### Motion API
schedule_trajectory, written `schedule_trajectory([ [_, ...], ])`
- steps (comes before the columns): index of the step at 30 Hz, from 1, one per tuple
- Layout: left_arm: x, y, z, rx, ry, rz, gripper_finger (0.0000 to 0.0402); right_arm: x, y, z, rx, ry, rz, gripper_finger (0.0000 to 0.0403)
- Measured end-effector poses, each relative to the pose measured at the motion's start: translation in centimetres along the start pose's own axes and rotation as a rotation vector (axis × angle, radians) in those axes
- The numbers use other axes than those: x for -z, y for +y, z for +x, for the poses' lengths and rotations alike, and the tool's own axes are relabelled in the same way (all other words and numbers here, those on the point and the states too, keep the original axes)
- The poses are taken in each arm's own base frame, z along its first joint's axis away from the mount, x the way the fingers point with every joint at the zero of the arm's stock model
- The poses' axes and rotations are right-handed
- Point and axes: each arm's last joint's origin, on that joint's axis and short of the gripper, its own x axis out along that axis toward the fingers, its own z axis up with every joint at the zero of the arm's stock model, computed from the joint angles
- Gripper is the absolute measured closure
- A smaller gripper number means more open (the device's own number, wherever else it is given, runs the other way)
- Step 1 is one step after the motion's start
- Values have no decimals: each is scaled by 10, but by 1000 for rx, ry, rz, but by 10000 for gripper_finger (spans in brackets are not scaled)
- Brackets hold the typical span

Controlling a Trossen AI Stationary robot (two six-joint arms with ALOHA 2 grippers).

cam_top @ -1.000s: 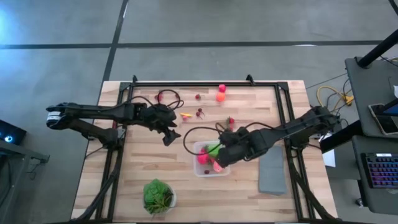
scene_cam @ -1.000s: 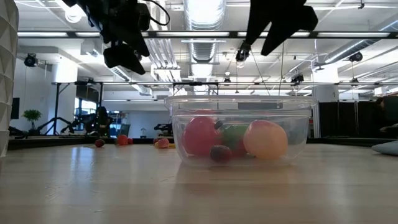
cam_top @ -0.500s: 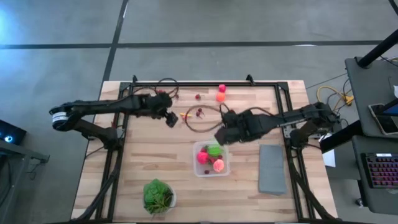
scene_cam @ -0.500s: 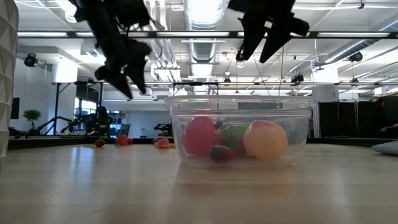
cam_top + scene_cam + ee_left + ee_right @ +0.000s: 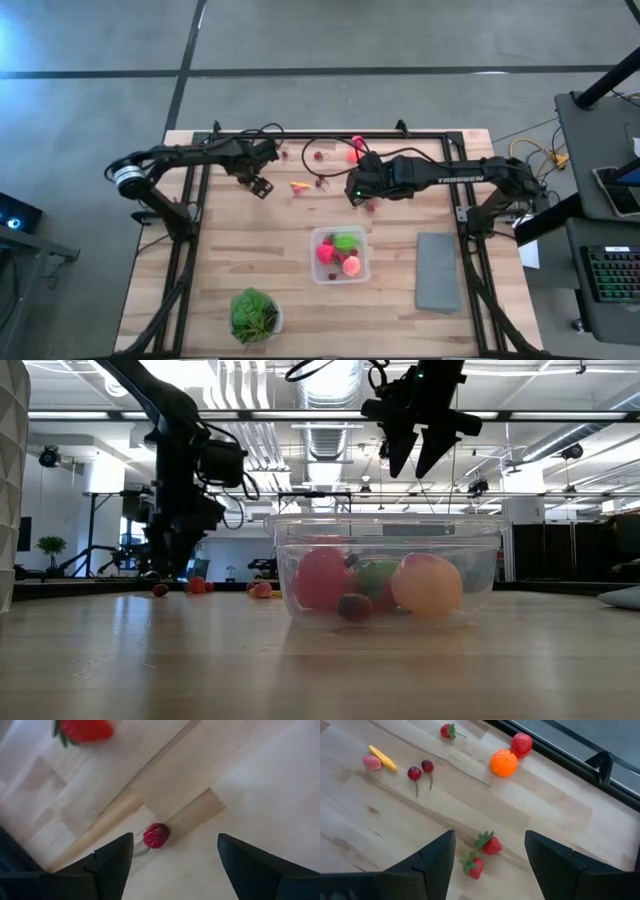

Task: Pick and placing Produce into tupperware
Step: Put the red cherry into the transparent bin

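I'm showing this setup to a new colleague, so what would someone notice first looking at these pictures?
First, the clear tupperware near the table's middle, already holding bright red, green and orange produce. Next, both arms reach toward the far edge: the left gripper hangs open over a small red berry, and the right gripper hangs open above two strawberries.

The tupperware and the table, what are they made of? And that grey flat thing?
The tupperware looks like clear, glossy plastic: the produce shows right through its wall. The table looks like pale wood, made of joined strips with visible grain and a smooth finish. The grey slab is matte and dull; it could be foam, rubber or stone, which the pictures leave open.
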Motion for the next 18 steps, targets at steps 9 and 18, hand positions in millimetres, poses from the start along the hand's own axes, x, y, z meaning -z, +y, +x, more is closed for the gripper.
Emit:
schedule_trajectory([
  [9, -1, 6, 17, -24, 84, 15, 128, 1, 1, 0, -13, 12, -1, 170],
  [18, -4, 21, 20, 32, 96, 42, 128, 1, 1, 0, -13, 12, -1, 170],
])
